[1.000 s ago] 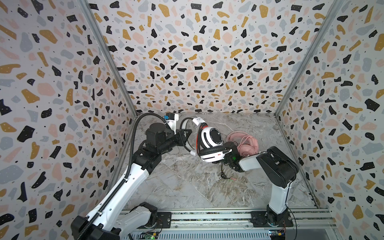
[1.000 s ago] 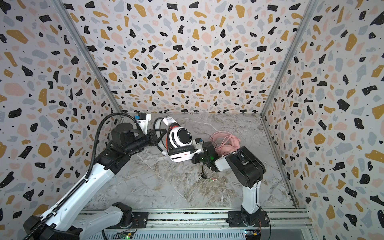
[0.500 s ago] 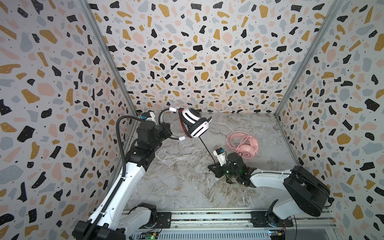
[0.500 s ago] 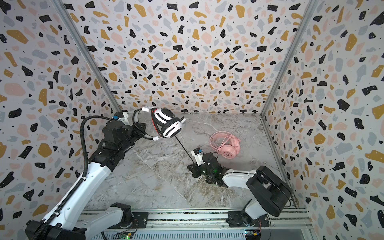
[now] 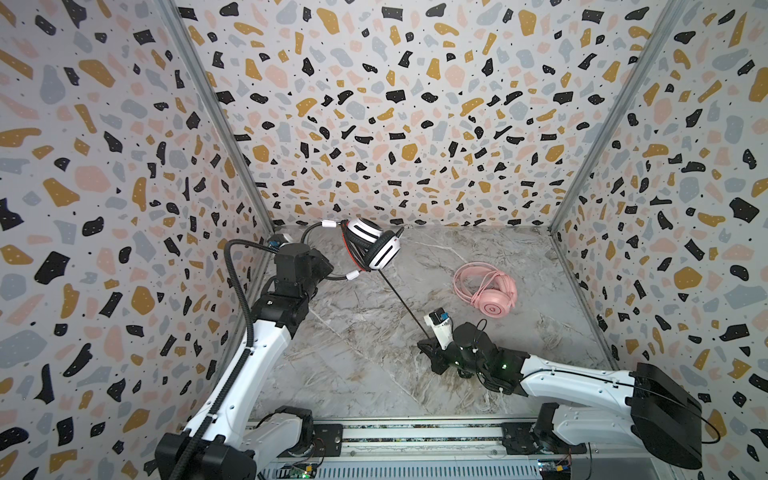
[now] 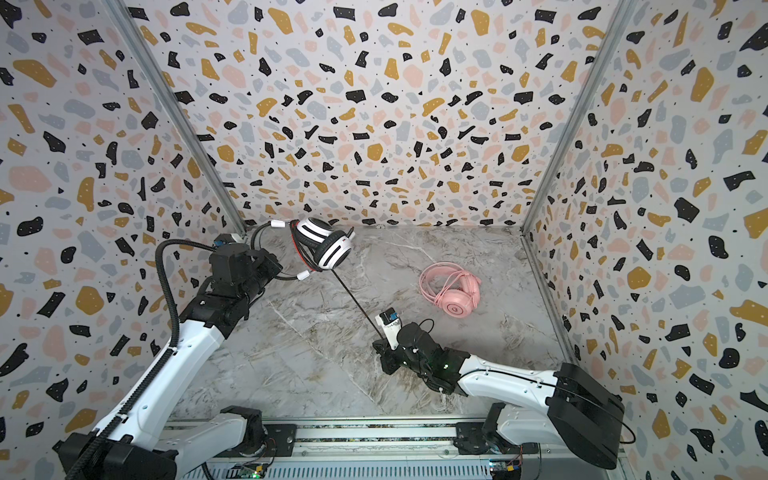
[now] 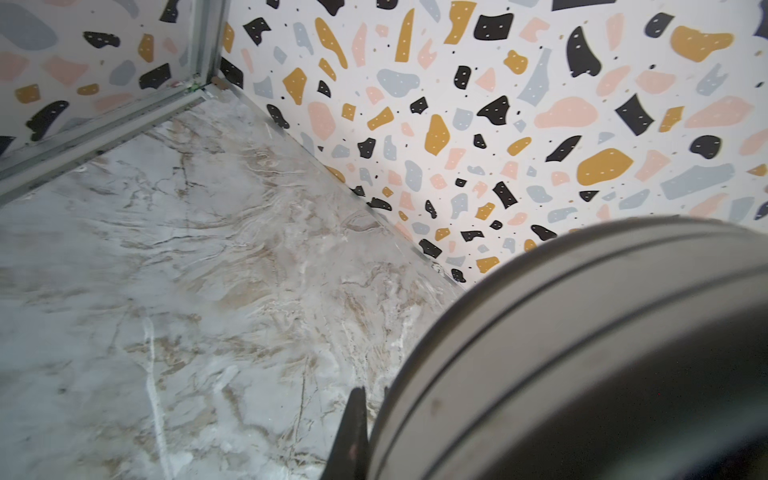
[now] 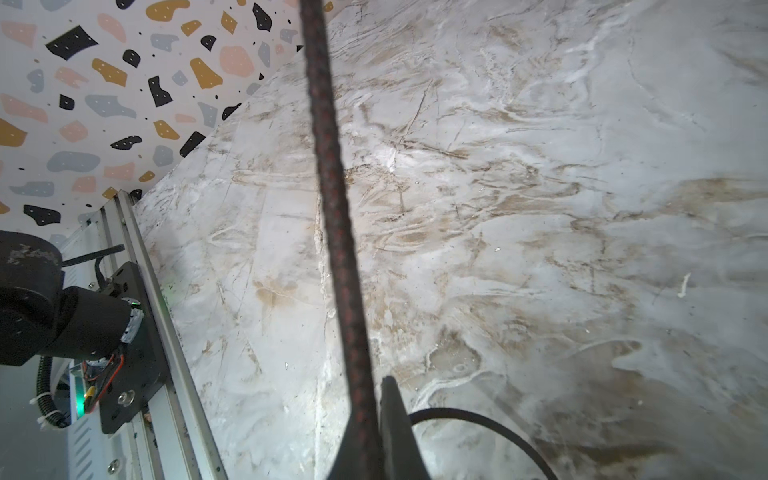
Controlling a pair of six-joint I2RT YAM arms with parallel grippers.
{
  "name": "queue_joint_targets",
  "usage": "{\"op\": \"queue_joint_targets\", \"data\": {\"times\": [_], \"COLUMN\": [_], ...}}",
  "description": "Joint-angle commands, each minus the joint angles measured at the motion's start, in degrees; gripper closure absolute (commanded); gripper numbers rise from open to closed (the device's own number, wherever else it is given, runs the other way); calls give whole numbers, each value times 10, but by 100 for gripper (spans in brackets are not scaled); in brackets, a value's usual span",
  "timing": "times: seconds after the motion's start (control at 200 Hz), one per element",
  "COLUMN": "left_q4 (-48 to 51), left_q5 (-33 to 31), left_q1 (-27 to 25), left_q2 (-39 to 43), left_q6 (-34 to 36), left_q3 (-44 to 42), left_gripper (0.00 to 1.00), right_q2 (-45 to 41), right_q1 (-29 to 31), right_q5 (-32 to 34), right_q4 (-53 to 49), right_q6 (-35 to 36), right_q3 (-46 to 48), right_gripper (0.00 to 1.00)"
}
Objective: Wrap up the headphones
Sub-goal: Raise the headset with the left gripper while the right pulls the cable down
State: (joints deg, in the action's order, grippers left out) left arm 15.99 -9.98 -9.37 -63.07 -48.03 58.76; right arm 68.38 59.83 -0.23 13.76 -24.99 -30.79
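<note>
Terrazzo-patterned walls (image 5: pixel 415 104) enclose a marbled floor (image 5: pixel 353 365)

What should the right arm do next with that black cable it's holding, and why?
Probably swing the right gripper up toward the white headset, laying the black cable around its earcups. The cable runs taut and straight from the headset, held aloft by the left gripper, to the right jaws low over the table, so that stretch is unwound.

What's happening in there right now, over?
Left tool shut on white headphones, held aloft. Right tool shut on black cable, stretched taut between them. Pink headphones lie apart, clear of the line.
</note>
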Motion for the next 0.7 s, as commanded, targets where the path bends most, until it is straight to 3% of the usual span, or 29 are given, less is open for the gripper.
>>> {"op": "queue_joint_targets", "data": {"times": [0.0, 0.39, 0.696], "left_q4": [-63, -47, -59], "left_q5": [-75, -132, -110], "left_q1": [11, 13, 13], "left_q2": [-2, -18, -38], "left_q6": [-47, -56, -51], "left_q3": [9, -2, -29], "left_gripper": [100, 100, 100], "right_q2": [-17, -54, -81], "right_q1": [18, 62, 68], "right_q5": [46, 112, 142], "right_q4": [-89, -170, -205], "right_q6": [15, 39, 58], "right_q3": [-21, -87, -139], "right_gripper": [97, 97, 97]}}
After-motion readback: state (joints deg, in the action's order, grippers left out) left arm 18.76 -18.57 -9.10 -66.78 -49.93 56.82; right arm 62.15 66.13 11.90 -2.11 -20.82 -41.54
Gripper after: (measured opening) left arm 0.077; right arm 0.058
